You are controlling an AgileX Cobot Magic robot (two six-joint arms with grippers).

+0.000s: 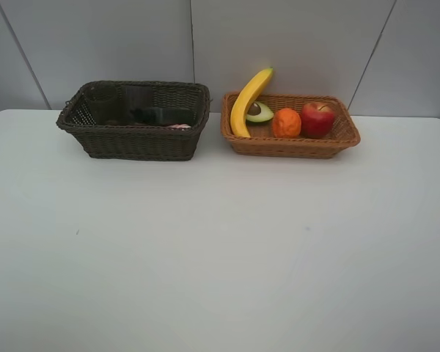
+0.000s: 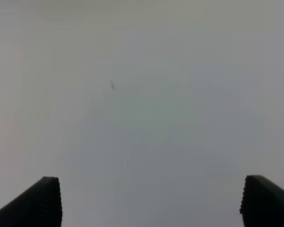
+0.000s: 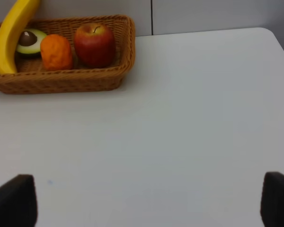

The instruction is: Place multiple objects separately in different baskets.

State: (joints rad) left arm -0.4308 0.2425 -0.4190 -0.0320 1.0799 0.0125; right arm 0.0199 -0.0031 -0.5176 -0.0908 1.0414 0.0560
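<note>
The light orange-brown basket (image 1: 346, 136) stands at the back right and holds a yellow banana (image 1: 248, 100) leaning on its left rim, a halved avocado (image 1: 260, 112), an orange (image 1: 286, 122) and a red apple (image 1: 317, 119). The same basket (image 3: 125, 47) with its fruit shows in the right wrist view. The dark brown basket (image 1: 136, 143) stands to its left; inside lie a dark green shape (image 1: 158, 115) and a bit of pink (image 1: 180, 126), mostly hidden. My left gripper (image 2: 149, 201) is open over bare table. My right gripper (image 3: 149, 201) is open, well short of the light basket. Neither arm shows in the exterior view.
Both baskets sit near the white table's (image 1: 220, 249) far edge, against a grey panelled wall (image 1: 279, 37). A small dark speck (image 1: 78, 232) marks the table at the left.
</note>
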